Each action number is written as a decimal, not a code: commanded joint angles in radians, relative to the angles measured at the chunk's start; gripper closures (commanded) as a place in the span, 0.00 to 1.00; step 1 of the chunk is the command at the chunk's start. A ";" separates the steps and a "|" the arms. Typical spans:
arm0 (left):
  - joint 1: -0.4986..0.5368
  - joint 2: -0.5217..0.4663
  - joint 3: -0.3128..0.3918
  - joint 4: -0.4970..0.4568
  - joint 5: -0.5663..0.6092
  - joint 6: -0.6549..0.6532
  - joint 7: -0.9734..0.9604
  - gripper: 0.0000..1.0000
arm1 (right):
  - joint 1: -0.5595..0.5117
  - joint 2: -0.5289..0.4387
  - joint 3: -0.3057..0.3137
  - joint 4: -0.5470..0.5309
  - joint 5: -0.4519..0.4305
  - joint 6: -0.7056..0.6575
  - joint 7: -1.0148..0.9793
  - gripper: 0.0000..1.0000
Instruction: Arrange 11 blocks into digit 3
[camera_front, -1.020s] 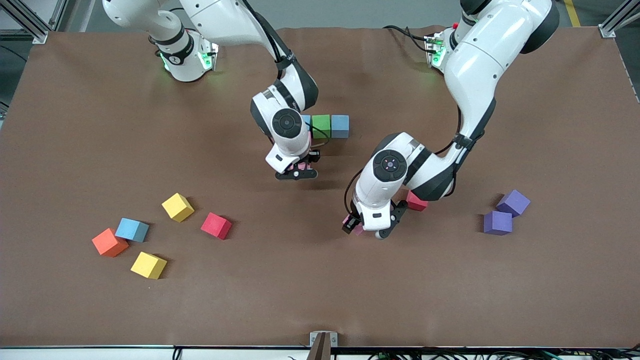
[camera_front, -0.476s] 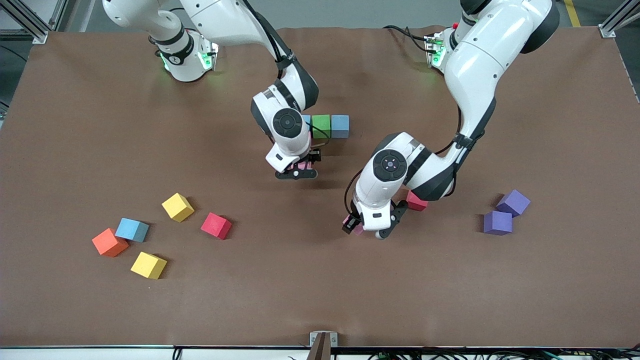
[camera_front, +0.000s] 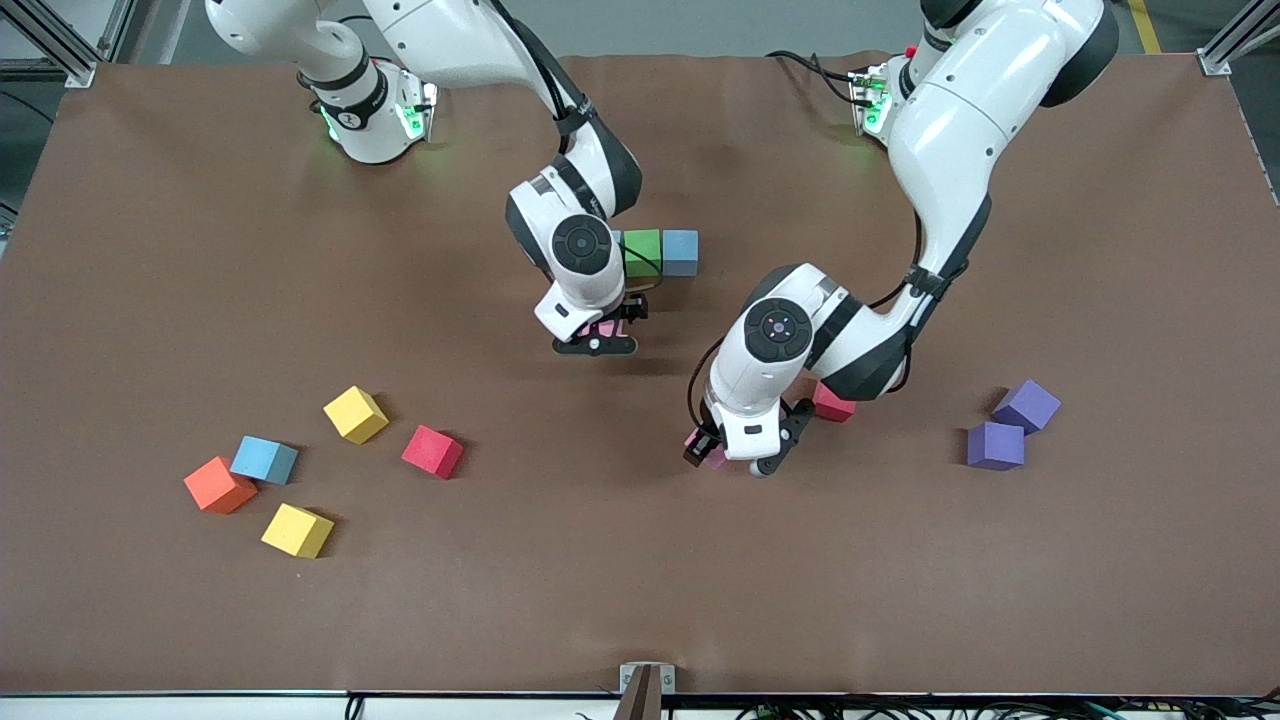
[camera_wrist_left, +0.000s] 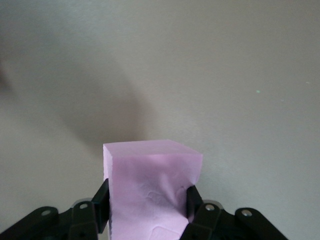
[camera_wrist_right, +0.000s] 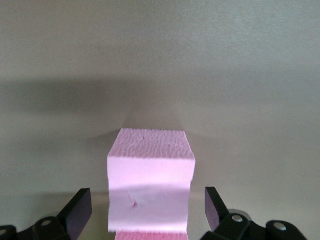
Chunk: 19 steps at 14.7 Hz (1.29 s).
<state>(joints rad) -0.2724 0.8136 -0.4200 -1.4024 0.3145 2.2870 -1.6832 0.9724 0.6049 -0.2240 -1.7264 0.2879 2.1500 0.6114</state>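
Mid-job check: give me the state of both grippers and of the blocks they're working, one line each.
Left gripper: shut on the pink block.
Right gripper: open, fingers either side of the second pink block, not touching it.
Green block: placed in a row, against the light blue block.
Red block: loose on the table.
Purple block: loose, toward the left arm's end.
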 joint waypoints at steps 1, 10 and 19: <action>0.004 -0.054 -0.003 -0.041 0.002 -0.056 -0.073 0.66 | 0.002 -0.030 -0.066 0.111 -0.021 -0.181 0.025 0.00; -0.047 -0.077 -0.003 -0.107 0.015 -0.075 -0.519 0.71 | -0.038 -0.059 -0.327 0.264 -0.016 -0.338 0.060 0.00; -0.169 -0.163 -0.003 -0.260 0.124 -0.043 -1.166 0.73 | -0.236 0.033 -0.319 0.257 -0.007 -0.190 0.001 0.00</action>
<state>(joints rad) -0.4295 0.6923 -0.4299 -1.6102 0.3934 2.2224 -2.7256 0.7290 0.5946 -0.5560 -1.4659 0.2863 1.9070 0.6197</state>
